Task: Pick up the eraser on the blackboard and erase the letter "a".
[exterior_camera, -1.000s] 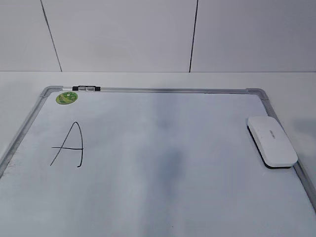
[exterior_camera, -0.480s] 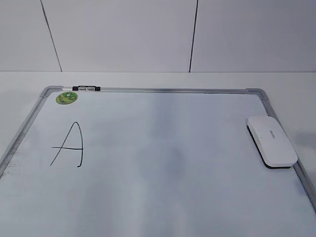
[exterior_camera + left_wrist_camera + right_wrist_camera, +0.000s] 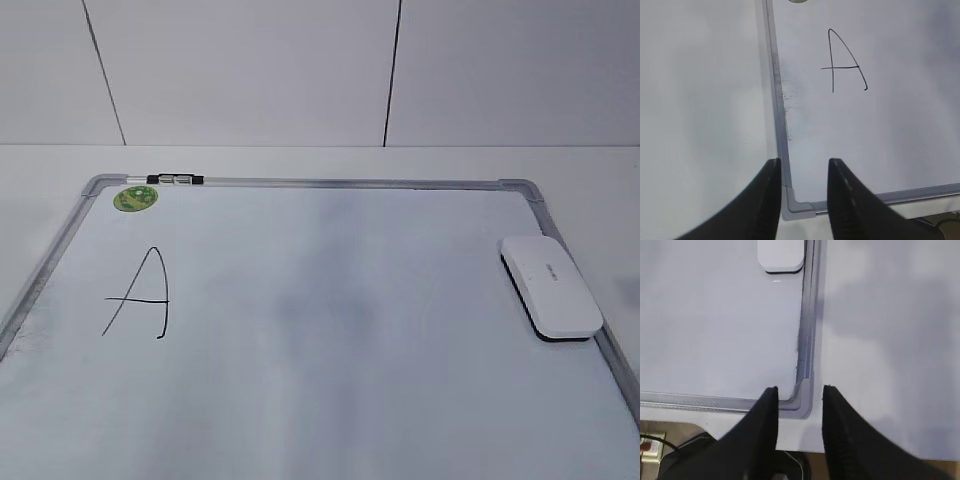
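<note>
The blackboard [image 3: 300,183] is a white board in a grey frame, lying flat. The white eraser [image 3: 551,285] lies on its right edge, untouched; its near end shows at the top of the right wrist view [image 3: 781,255]. No small lowercase "a" shows in any view. A tall angular capital A [image 3: 140,292] is drawn on the left and also shows in the left wrist view [image 3: 845,62]. My left gripper [image 3: 805,161] is open and empty above the board's near left corner. My right gripper [image 3: 800,387] is open and empty above the near right corner. Neither gripper shows in the exterior view.
A small black-and-clear marker [image 3: 172,179] lies on the board's far frame beside a round green sticker [image 3: 135,198]. White table lies on both sides of the board [image 3: 700,100] [image 3: 890,340]. The table's front edge, with cables below it [image 3: 670,450], is just under my right gripper.
A faint shadow on the middle of the board has drifted to the left. The eraser, the marker and the board have not moved.
</note>
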